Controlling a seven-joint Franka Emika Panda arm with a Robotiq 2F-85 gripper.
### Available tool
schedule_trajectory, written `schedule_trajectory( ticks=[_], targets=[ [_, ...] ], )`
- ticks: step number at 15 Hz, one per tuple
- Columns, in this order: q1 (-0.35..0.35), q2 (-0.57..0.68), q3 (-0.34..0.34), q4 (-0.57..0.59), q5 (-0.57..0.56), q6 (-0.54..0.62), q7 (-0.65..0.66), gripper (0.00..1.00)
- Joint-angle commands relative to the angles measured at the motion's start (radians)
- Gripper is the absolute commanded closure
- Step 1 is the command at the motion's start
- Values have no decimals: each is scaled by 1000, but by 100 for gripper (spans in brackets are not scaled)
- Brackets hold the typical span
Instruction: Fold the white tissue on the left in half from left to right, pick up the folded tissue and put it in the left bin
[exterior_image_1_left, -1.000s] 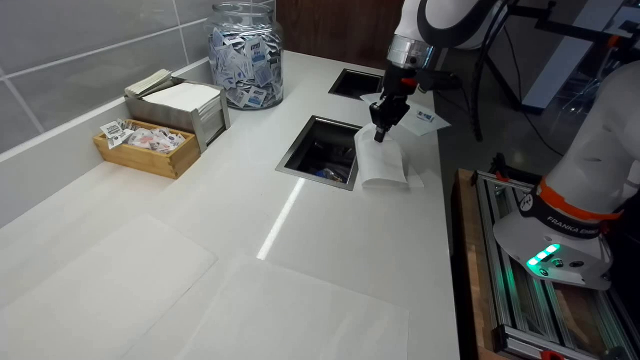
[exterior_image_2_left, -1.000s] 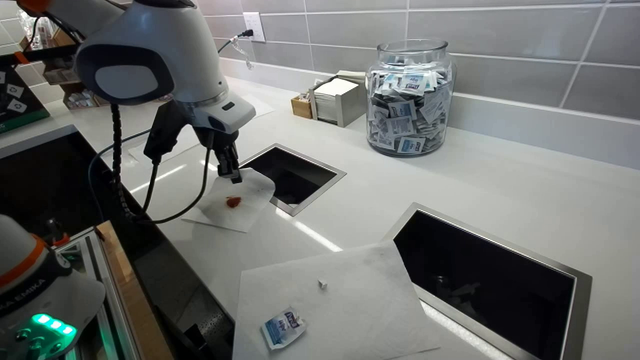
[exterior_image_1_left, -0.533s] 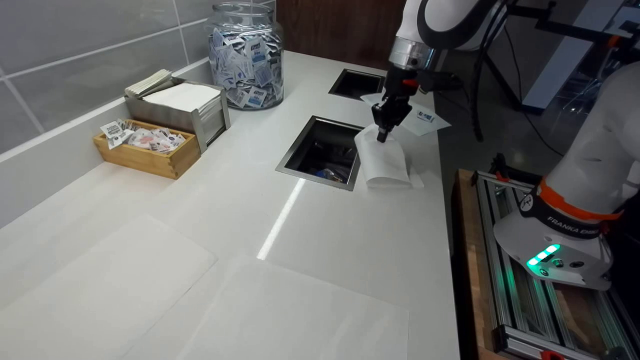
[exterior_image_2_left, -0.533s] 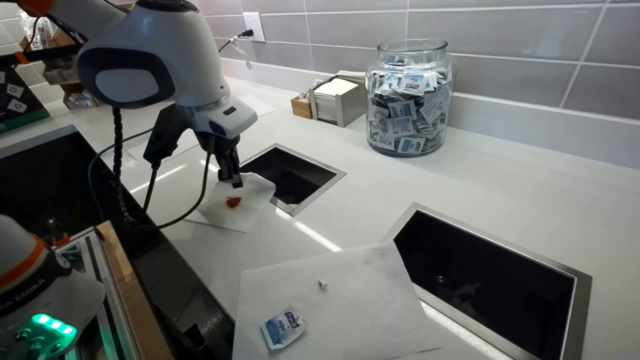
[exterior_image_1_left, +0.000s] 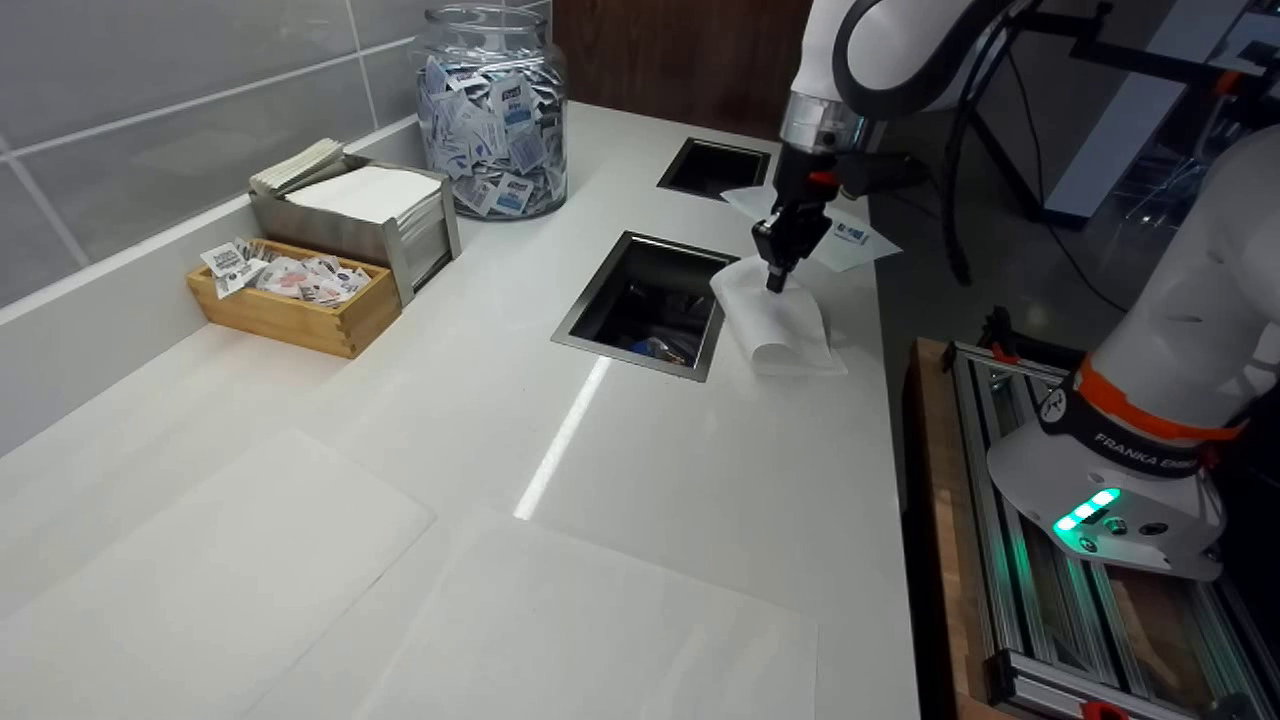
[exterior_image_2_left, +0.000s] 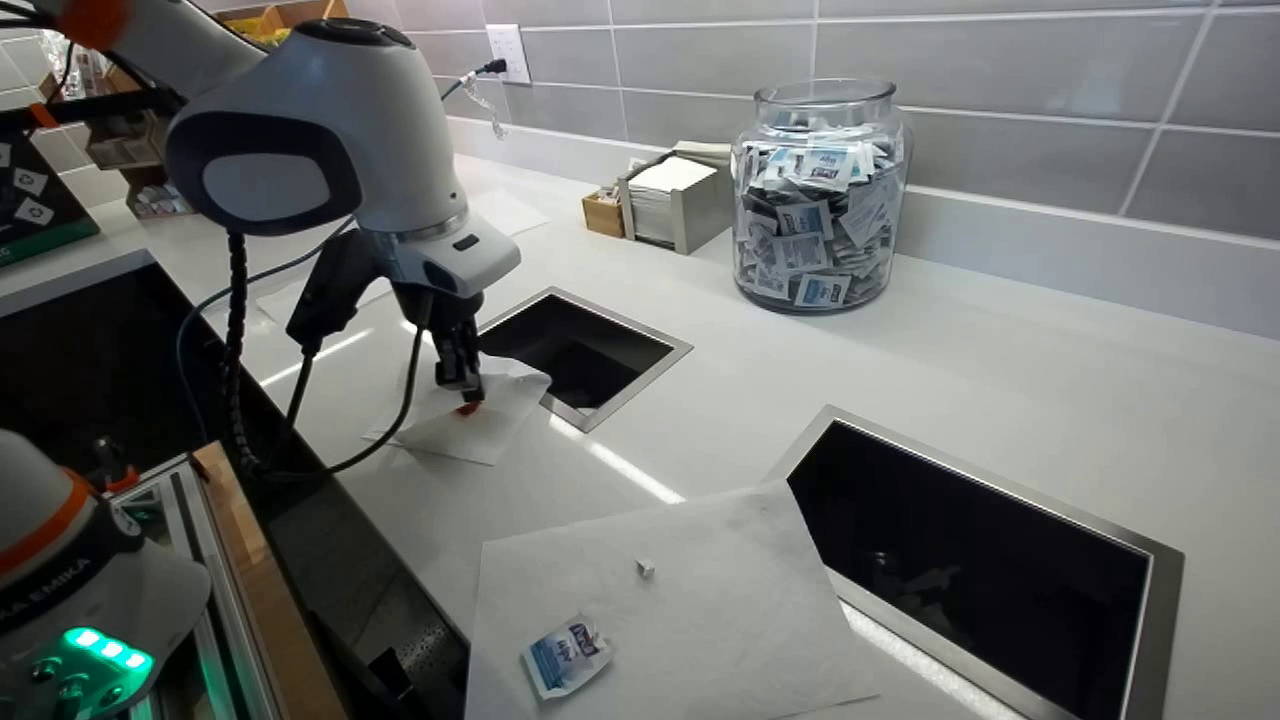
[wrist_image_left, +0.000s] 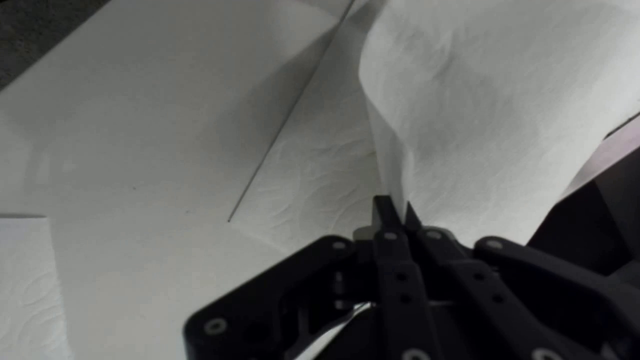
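The white tissue lies on the counter beside the left bin in both exterior views (exterior_image_1_left: 790, 325) (exterior_image_2_left: 500, 425). Its edge is lifted and curled over the part lying flat. A red-brown spot (exterior_image_2_left: 468, 409) on it is partly behind my fingers. My gripper (exterior_image_1_left: 776, 285), also in the other views (exterior_image_2_left: 472, 393) (wrist_image_left: 397, 207), points down low over the tissue. Its fingers are shut on the lifted edge, and the raised layer (wrist_image_left: 480, 125) runs up from the tips in the wrist view. The left bin (exterior_image_1_left: 620, 353) (exterior_image_2_left: 640, 380) is a dark square opening with a metal rim.
A larger sheet (exterior_image_2_left: 700, 620) bears a packet (exterior_image_2_left: 566, 656) beside another bin (exterior_image_2_left: 1165, 600). A glass jar (exterior_image_1_left: 492, 130), napkin holder (exterior_image_1_left: 330, 225) and wooden box (exterior_image_1_left: 275, 310) stand along the wall. Flat white sheets (exterior_image_1_left: 230, 570) (exterior_image_1_left: 620, 630) lie on the counter.
My gripper has moved down and away from the bin, toward the counter's robot-side edge. The lifted tissue edge has come with it, and the curl is lower over the flat part.
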Motion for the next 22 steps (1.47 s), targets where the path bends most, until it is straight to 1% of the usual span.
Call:
schedule_trajectory(
  ticks=[1, 4, 11, 12, 13, 16, 17, 19, 20, 21, 22],
  targets=[
    [-25, 14, 1, 4, -69, -15, 52, 100],
    [-31, 15, 3, 4, -95, -14, 73, 100],
    [-32, 17, 5, 10, -118, -12, 91, 100],
    [-33, 15, 5, 9, -123, -11, 97, 91],
    [-35, 10, 5, 6, -128, -14, 103, 75],
    [-44, -5, 3, -1, -148, -21, 122, 53],
    [-47, -9, 3, -3, -156, -23, 130, 44],
    [-53, -14, 3, -5, -167, -25, 142, 31],
    [-58, -19, 3, -7, -174, -27, 148, 26],
    [-63, -24, 3, -9, -183, -29, 156, 25],
    [-68, -30, 3, -12, -190, -29, 165, 21]
  ],
)
